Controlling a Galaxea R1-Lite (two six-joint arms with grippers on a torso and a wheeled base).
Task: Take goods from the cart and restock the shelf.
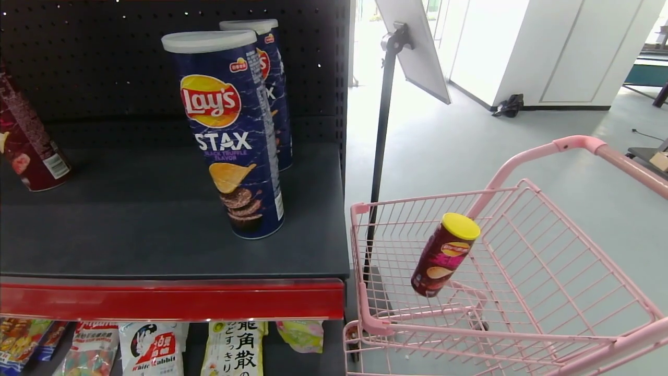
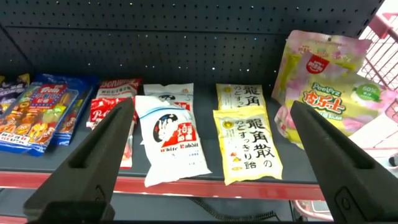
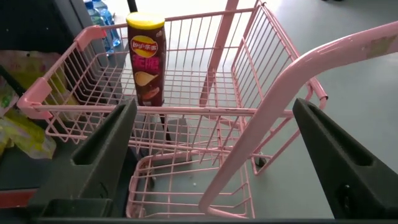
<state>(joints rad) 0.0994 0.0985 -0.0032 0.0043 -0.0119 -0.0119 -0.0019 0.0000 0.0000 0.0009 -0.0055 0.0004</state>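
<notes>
Gaping left end effector (image 2: 211, 103), right end effector (image 3: 214, 103)

Right gripper (image 3: 212, 109) occupies the foreground, fingers spread wide, nothing between them. Beyond it, mid-frame, stands the pink wire cart (image 3: 273, 50). One yellow-lidded can (image 3: 147, 59) stands upright inside, at the basket's far wall. The cart's handle bar (image 3: 292, 87) crosses diagonally between the fingers.

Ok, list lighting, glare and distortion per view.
Head view: daylight washes out the floor behind the pink wire cart, the black shelf board sits dim, the tall blue crisp tube leans from wide-angle bending. Left wrist view: light pinpricks through the black pegboard. Right wrist view: even daylight on the dark red yellow-lidded can.
</notes>
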